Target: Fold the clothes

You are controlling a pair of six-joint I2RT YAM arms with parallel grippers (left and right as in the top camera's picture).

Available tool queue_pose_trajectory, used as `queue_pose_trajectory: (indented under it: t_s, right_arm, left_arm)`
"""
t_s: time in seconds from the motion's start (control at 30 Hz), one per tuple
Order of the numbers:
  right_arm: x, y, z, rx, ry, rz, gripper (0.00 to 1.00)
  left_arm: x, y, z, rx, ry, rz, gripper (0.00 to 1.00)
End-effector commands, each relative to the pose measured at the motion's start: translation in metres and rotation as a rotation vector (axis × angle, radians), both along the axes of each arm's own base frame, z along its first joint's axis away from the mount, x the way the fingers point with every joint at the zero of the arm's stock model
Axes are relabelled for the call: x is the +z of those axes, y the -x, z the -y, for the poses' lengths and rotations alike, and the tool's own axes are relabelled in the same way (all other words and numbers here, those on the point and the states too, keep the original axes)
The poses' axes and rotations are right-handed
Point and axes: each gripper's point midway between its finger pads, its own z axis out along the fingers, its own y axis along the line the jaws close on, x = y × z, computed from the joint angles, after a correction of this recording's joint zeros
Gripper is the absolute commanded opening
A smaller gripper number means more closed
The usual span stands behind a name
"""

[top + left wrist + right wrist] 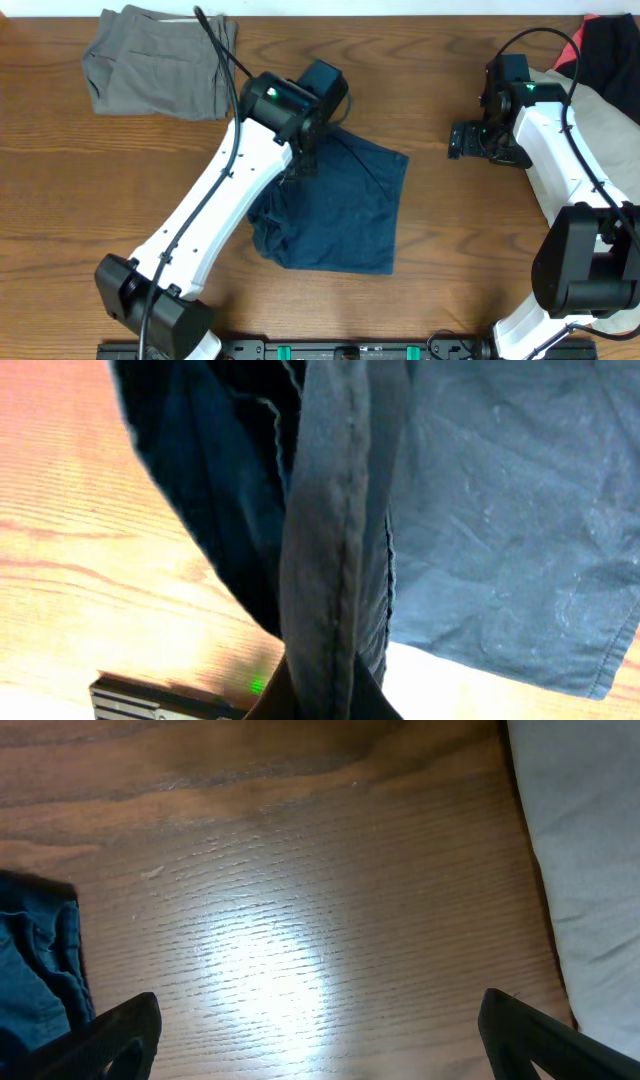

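A dark blue garment (335,210) lies partly folded in the middle of the table. My left gripper (305,155) is over its upper left edge and is shut on a seam of the blue cloth (335,560), which hangs up from the table in the left wrist view. My right gripper (470,140) is open and empty above bare wood, to the right of the garment. A corner of the blue cloth (40,970) shows at the left of the right wrist view.
A folded grey garment (160,62) lies at the back left. A pile with red, black and beige clothes (600,70) sits at the back right, and its pale cloth (590,870) fills the right of the right wrist view.
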Motion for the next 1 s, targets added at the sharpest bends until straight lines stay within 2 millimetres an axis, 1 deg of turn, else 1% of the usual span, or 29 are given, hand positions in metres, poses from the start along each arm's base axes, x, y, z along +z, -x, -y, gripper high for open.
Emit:
queue_pose_trajectory:
  t_s: [0.0, 0.1, 0.23, 0.27, 0.37, 0.47, 0.63, 0.73, 0.8, 0.97]
  right_arm:
    - [0.005, -0.002, 0.0, -0.009, -0.002, 0.017, 0.99]
    - [0.005, -0.002, 0.001, -0.009, -0.001, 0.017, 0.99]
    - [0.005, -0.002, 0.0, -0.009, -0.002, 0.017, 0.99]
    - [0.005, -0.002, 0.0, -0.009, -0.002, 0.017, 0.99]
    - [0.005, -0.002, 0.001, -0.009, -0.001, 0.017, 0.99]
    - [0.005, -0.002, 0.0, -0.009, -0.002, 0.017, 0.99]
    - [0.005, -0.002, 0.0, -0.009, -0.002, 0.017, 0.99]
    - [0.005, -0.002, 0.0, -0.009, -0.002, 0.017, 0.99]
    - [0.005, -0.002, 0.0, -0.009, -0.002, 0.017, 0.99]
    - [0.005, -0.002, 0.001, -0.009, -0.002, 0.017, 0.99]
  left_arm:
    - [0.016, -0.004, -0.01, 0.009, -0.039, 0.06, 0.06]
    - [0.019, -0.002, -0.02, 0.052, -0.081, 0.073, 0.06]
    - [0.022, -0.002, -0.024, 0.059, -0.101, 0.085, 0.06]
    - [0.023, -0.002, -0.028, 0.072, -0.116, 0.092, 0.06]
    - [0.03, 0.003, -0.046, 0.133, -0.2, 0.113, 0.06]
    - [0.032, 0.007, -0.054, 0.144, -0.24, 0.106, 0.06]
    - [0.034, 0.009, -0.057, 0.146, -0.253, 0.104, 0.06]
    - [0.039, 0.007, -0.063, 0.166, -0.268, 0.131, 0.06]
    - [0.041, 0.007, -0.068, 0.187, -0.265, 0.14, 0.06]
    - [0.051, 0.009, -0.088, 0.26, -0.237, 0.161, 0.06]
